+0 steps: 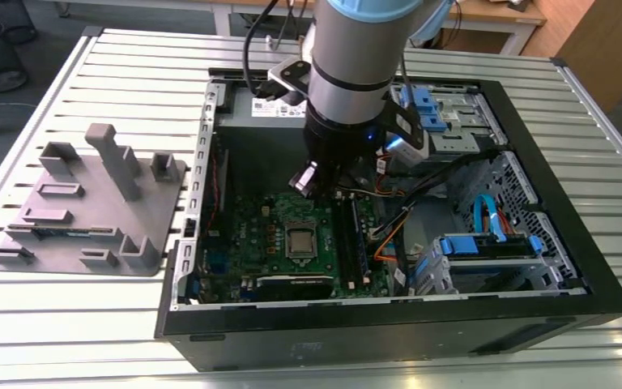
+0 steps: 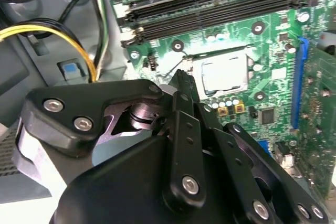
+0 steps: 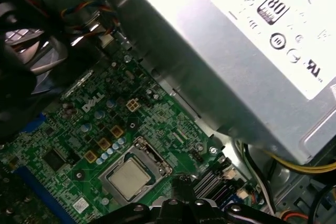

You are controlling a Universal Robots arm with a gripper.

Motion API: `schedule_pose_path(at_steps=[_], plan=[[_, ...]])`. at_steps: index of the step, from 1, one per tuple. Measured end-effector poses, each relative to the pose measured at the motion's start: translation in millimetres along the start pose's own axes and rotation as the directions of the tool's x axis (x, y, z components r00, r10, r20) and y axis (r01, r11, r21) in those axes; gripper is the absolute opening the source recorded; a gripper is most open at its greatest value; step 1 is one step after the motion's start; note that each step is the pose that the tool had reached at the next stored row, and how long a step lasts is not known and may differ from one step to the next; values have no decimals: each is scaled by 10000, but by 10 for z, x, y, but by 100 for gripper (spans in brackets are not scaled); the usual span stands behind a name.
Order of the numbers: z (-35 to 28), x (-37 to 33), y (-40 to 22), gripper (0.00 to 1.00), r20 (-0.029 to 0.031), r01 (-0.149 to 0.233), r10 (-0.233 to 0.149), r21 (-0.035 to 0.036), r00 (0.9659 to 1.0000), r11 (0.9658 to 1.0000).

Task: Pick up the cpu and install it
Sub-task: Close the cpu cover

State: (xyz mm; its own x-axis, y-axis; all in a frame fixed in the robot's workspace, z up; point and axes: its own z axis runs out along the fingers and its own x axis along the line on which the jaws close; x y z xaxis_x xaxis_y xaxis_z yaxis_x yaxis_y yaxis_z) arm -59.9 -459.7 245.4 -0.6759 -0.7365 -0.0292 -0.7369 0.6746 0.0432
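The cpu is a small square chip with a silver-grey top. It lies flat in the socket of the green motherboard inside the open computer case. Both wrist views show the cpu seated inside the socket's metal frame. My gripper hangs above the board, just beyond the socket toward the back of the case. In both wrist views its dark fingers come together in one narrow tip beside the socket. They look shut with nothing between them and do not touch the chip.
A grey plastic tray with upright posts stands on the slatted table at the exterior view's left. The grey power supply box sits close behind the gripper. Memory slots, loose cables and blue drive cages crowd the case.
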Motion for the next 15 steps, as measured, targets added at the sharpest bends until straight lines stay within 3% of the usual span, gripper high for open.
schedule_pose_path(at_steps=[9, 15], plan=[[-9, 203, -83, 11, 74, 5, -6, 48, 10000, 10000], [-7, 347, -47, 11, 182, 12, -15, 165, 9998, 9999]])
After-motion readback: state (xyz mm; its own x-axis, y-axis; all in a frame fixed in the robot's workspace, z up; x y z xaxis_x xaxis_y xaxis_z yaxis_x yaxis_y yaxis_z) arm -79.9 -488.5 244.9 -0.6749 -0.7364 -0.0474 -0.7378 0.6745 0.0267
